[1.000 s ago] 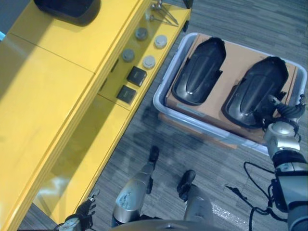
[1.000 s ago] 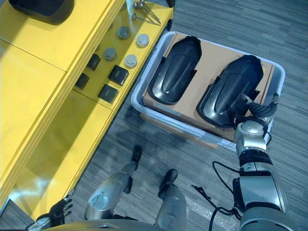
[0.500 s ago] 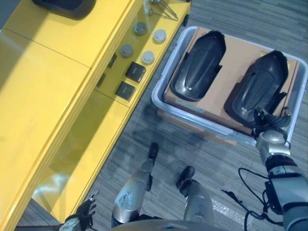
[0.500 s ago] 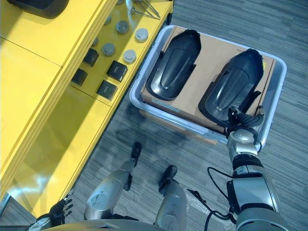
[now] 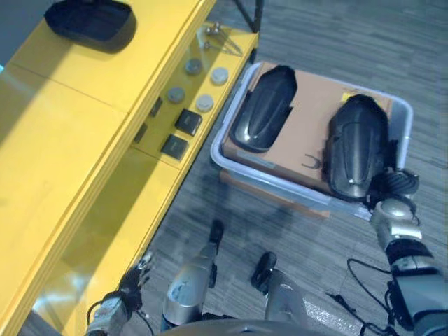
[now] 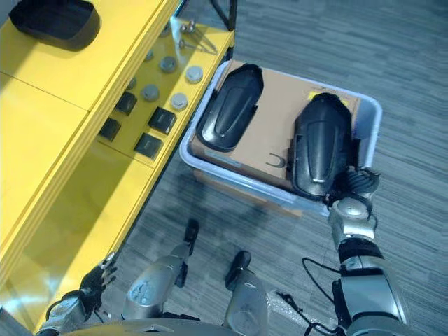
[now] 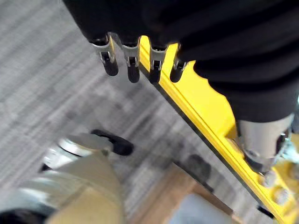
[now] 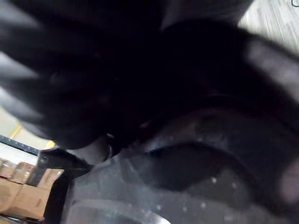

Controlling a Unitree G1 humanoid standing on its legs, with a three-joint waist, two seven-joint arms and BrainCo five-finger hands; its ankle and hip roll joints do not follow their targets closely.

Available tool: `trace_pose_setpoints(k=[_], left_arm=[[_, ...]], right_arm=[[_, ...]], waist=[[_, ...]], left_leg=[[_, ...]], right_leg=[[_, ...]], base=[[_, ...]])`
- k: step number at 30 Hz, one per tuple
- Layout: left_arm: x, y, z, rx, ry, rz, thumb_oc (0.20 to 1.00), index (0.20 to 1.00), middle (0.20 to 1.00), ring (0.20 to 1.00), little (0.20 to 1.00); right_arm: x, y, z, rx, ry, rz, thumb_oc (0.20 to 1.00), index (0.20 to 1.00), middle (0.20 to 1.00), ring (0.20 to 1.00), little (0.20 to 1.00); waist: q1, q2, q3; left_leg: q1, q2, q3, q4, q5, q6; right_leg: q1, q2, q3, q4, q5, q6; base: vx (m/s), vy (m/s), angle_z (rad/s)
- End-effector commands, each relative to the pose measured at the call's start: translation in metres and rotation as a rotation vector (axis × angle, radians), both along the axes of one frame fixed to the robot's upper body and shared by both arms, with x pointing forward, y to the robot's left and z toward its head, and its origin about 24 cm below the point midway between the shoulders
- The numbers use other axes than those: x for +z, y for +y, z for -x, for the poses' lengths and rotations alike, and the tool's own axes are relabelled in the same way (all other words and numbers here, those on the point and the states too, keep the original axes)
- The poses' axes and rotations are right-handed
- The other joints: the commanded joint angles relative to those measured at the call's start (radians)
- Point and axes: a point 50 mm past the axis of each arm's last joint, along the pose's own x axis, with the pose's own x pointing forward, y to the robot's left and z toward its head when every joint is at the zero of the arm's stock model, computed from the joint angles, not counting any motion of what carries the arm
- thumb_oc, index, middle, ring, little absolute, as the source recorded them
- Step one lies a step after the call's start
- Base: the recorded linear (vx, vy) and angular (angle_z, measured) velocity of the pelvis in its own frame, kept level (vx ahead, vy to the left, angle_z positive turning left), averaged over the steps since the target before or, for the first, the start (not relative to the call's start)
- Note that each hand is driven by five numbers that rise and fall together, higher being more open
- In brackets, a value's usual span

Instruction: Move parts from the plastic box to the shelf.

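A pale plastic box lined with brown cardboard stands on the floor and holds two black moulded parts. The left part lies slanted. The right part lies straighter, its near end at the box's near right corner. My right hand is pressed against that near end, its fingers hidden by the dark cover. The right wrist view shows the part's black surface from very close. The yellow shelf runs along the left. My left hand hangs low beside it, open, with its fingers straight.
One black part lies on the shelf's top at the far end. The lower shelf level carries round grey discs, black square blocks and thin metal tools. Grey carpet lies between shelf and box.
The whole view has shifted. The right part has turned in the box and no longer lies parallel to the left part. My right hand stays at its near end.
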Motion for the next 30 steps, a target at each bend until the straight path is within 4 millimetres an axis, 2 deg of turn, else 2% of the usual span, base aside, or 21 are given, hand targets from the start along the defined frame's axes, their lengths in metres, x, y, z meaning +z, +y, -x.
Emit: trace_pose_setpoints(k=[1,3,4,5,6,7,9,10,12,14,18,22,27,30], left_arm=[[0.033,0.005,-0.028,-0.033,-0.152,0.005,1.0,1.0,1.0,1.0,1.0],[0.067,-0.012,-0.059,-0.099,-0.242,0.071,1.0,1.0,1.0,1.0,1.0],[0.081,-0.029,-0.076,-0.152,-0.271,0.117,1.0,1.0,1.0,1.0,1.0],[0.105,-0.07,-0.102,-0.255,-0.305,0.282,1.0,1.0,1.0,1.0,1.0],[0.112,-0.091,-0.111,-0.28,-0.291,0.368,1.0,1.0,1.0,1.0,1.0],[0.117,-0.104,-0.116,-0.294,-0.279,0.414,1.0,1.0,1.0,1.0,1.0],[0.121,-0.116,-0.121,-0.31,-0.268,0.448,1.0,1.0,1.0,1.0,1.0],[0.127,-0.14,-0.126,-0.37,-0.25,0.482,1.0,1.0,1.0,1.0,1.0],[0.127,-0.165,-0.122,-0.438,-0.188,0.516,1.0,1.0,1.0,1.0,1.0],[0.121,-0.176,-0.117,-0.478,-0.148,0.473,1.0,1.0,1.0,1.0,1.0],[0.114,-0.179,-0.114,-0.442,-0.105,0.44,1.0,1.0,1.0,1.0,1.0],[0.108,-0.167,-0.116,-0.412,-0.109,0.374,1.0,1.0,1.0,1.0,1.0],[0.111,-0.147,-0.126,-0.358,-0.178,0.244,1.0,1.0,1.0,1.0,1.0],[0.116,-0.131,-0.13,-0.335,-0.194,0.212,1.0,1.0,1.0,1.0,1.0]], right_arm=[[0.034,0.021,-0.01,0.102,-0.197,0.047,0.2,0.2,0.2,0.2,0.2],[0.025,0.058,-0.009,0.281,-0.172,0.065,0.2,0.2,0.2,0.2,0.2],[0.021,0.079,-0.013,0.378,-0.168,0.047,0.2,0.2,0.2,0.2,0.2],[0.012,0.111,-0.019,0.501,-0.147,0.034,0.2,0.2,0.2,0.2,0.2],[0.006,0.124,-0.022,0.545,-0.128,0.042,0.2,0.2,0.2,0.2,0.2],[0.003,0.131,-0.023,0.566,-0.114,0.035,0.2,0.2,0.2,0.2,0.2],[-0.002,0.138,-0.025,0.582,-0.1,0.026,0.2,0.2,0.2,0.2,0.2],[-0.012,0.153,-0.025,0.607,-0.075,-0.026,0.2,0.2,0.2,0.2,0.2],[-0.024,0.169,-0.021,0.639,-0.057,-0.081,0.2,0.2,0.2,0.2,0.2],[-0.033,0.179,-0.017,0.663,-0.041,-0.102,0.2,0.2,0.2,0.2,0.2],[-0.037,0.189,-0.015,0.688,-0.03,-0.107,0.2,0.2,0.2,0.2,0.2],[-0.038,0.19,-0.013,0.695,-0.02,-0.101,0.2,0.2,0.2,0.2,0.2],[-0.033,0.182,-0.014,0.657,-0.043,-0.068,0.2,0.2,0.2,0.2,0.2],[-0.02,0.17,-0.017,0.618,-0.08,-0.069,0.2,0.2,0.2,0.2,0.2]], waist=[[0.002,-0.048,-0.054],[-0.016,-0.053,-0.097],[-0.027,-0.058,-0.131],[-0.053,-0.063,-0.188],[-0.069,-0.064,-0.21],[-0.078,-0.065,-0.223],[-0.087,-0.067,-0.233],[-0.106,-0.071,-0.253],[-0.129,-0.075,-0.267],[-0.142,-0.077,-0.275],[-0.151,-0.08,-0.284],[-0.154,-0.082,-0.291],[-0.146,-0.079,-0.298],[-0.142,-0.077,-0.298]], left_leg=[[-0.004,0.013,0.065,0.15,-0.195,-0.023],[0.048,0.022,0.077,0.148,-0.203,-0.022],[0.079,0.028,0.086,0.141,-0.203,-0.025],[0.121,0.035,0.102,0.119,-0.2,-0.029],[0.139,0.036,0.111,0.108,-0.199,-0.029],[0.149,0.037,0.115,0.101,-0.197,-0.029],[0.157,0.036,0.119,0.094,-0.196,-0.029],[0.173,0.037,0.13,0.083,-0.196,-0.028],[0.185,0.038,0.143,0.074,-0.198,-0.025],[0.191,0.039,0.154,0.073,-0.201,-0.022],[0.198,0.04,0.163,0.068,-0.205,-0.02],[0.201,0.041,0.172,0.07,-0.209,-0.018],[0.207,0.041,0.173,0.064,-0.208,-0.019],[0.211,0.039,0.167,0.063,-0.208,-0.019]], right_leg=[[0.107,-0.037,0.029,-0.282,0.179,0.079],[0.157,-0.033,0.045,-0.306,0.188,0.077],[0.185,-0.029,0.052,-0.323,0.193,0.076],[0.218,-0.021,0.066,-0.352,0.203,0.075],[0.228,-0.017,0.074,-0.362,0.206,0.076],[0.233,-0.015,0.078,-0.368,0.208,0.077],[0.238,-0.012,0.084,-0.373,0.209,0.077],[0.246,-0.009,0.094,-0.383,0.211,0.08],[0.249,-0.003,0.108,-0.389,0.211,0.08],[0.249,0.0,0.118,-0.389,0.208,0.08],[0.25,0.003,0.126,-0.393,0.205,0.08],[0.25,0.003,0.132,-0.395,0.203,0.08],[0.258,0.003,0.127,-0.401,0.203,0.082],[0.262,0.004,0.125,-0.399,0.202,0.083]], base=[[0.12,-0.06,-0.29],[0.18,-0.053,-0.5],[0.26,-0.065,-0.49],[0.25,-0.057,-0.39],[0.18,-0.039,-0.1],[0.08,-0.015,-0.18],[0.04,-0.018,-0.36],[0.02,-0.022,-0.28],[0.01,-0.01,-0.18],[0.0,-0.003,-0.22],[0.0,0.0,-0.06],[0.0,0.002,-0.01],[0.02,0.011,-0.04],[0.02,0.007,-0.02]])
